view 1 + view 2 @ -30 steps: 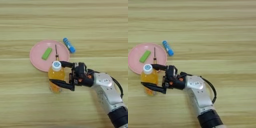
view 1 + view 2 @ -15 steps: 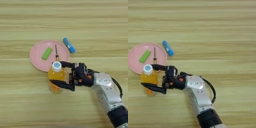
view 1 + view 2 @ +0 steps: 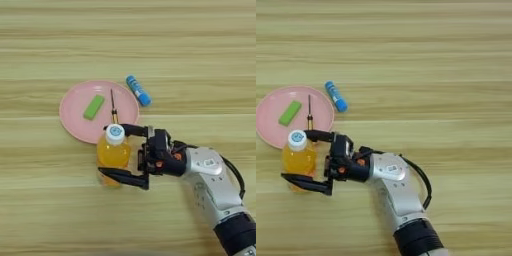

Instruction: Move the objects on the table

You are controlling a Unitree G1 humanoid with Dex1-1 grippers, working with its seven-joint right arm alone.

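Small orange-drink bottle (image 3: 114,152) with white cap, upright on the bench (image 3: 200,60), just at the near edge of the pink plate (image 3: 75,107), touching or overlapping its rim from this angle; cannot tell which. Flanked by the two black fingers of the right claw (image 3: 119,152): one finger (image 3: 132,130) behind the bottle at cap height, reaching left past the neck, the other finger (image 3: 122,176) in front, low by the base, pointing left along the wood. Spread wide around the bottle, with no visible room between the near finger and the bottle's body; contact at the far finger too close to call. Black claw body with orange-red marks just right of the bottle, joined to the silver forearm (image 3: 212,175), running off toward the lower right corner, a black cable looping beside it. On the plate, a green rectangular block (image 3: 93,107) lying flat and tilted, left of centre, and a thin screwdriver (image 3: 113,106) with yellow-black handle lying nearly straight front to back, its handle end toward the bottle and just beside the cap, its tip toward the far rim. Block and screwdriver near each other but apart. Beyond the plate's right rim, a small blue tube (image 3: 138,90) with a paler end, lying diagonally on the bare wood, close to the plate but not on it. Plank grain running left to right across the whole bench.
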